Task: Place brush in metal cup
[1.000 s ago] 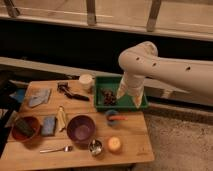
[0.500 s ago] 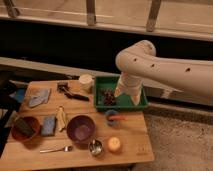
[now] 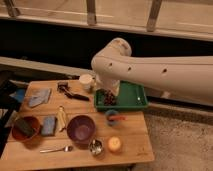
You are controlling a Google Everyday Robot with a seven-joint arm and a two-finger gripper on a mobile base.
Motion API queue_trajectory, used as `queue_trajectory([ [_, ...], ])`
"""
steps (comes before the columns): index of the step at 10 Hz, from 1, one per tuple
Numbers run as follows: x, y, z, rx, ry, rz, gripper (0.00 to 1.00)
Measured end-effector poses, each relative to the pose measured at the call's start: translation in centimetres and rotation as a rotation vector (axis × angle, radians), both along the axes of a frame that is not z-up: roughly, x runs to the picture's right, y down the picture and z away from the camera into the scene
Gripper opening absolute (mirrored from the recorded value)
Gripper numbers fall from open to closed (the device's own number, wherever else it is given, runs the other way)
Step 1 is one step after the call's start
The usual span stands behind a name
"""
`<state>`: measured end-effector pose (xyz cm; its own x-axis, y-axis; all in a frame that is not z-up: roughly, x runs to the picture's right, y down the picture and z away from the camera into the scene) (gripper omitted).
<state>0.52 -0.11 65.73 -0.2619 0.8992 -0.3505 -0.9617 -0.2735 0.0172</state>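
The black brush (image 3: 75, 93) lies on the wooden table (image 3: 135, 137) at the back, left of the cream paper cup (image 3: 86, 81). The small shiny metal cup (image 3: 96, 147) stands near the table's front edge, between the purple bowl (image 3: 81, 128) and an orange cup (image 3: 115, 144). My gripper (image 3: 107, 96) hangs from the white arm over the left end of the green tray (image 3: 131, 97), right of the brush and well behind the metal cup. It holds nothing that I can make out.
A small blue cup (image 3: 112, 117) with an orange-handled tool stands in front of the tray. A silver fork (image 3: 57, 149), a brown bowl (image 3: 25, 128), a blue sponge (image 3: 48, 125), a yellow item (image 3: 62, 118) and a grey cloth (image 3: 39, 97) fill the left half.
The arm and gripper have shifted left, from the tray's middle toward its left end. Nothing on the table has moved.
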Motion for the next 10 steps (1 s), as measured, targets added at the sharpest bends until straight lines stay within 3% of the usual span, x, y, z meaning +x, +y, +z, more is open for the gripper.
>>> queue_trajectory([
  [4, 0.1, 0.0, 0.1, 0.000, 0.000, 0.000, 0.65],
  [6, 0.2, -0.7, 0.7, 0.021, -0.014, 0.012, 0.65],
  [8, -1.6, -1.9, 2.2, 0.034, -0.063, 0.005, 0.65],
  [10, -5.3, -3.7, 4.4, 0.045, -0.128, -0.023, 0.65],
])
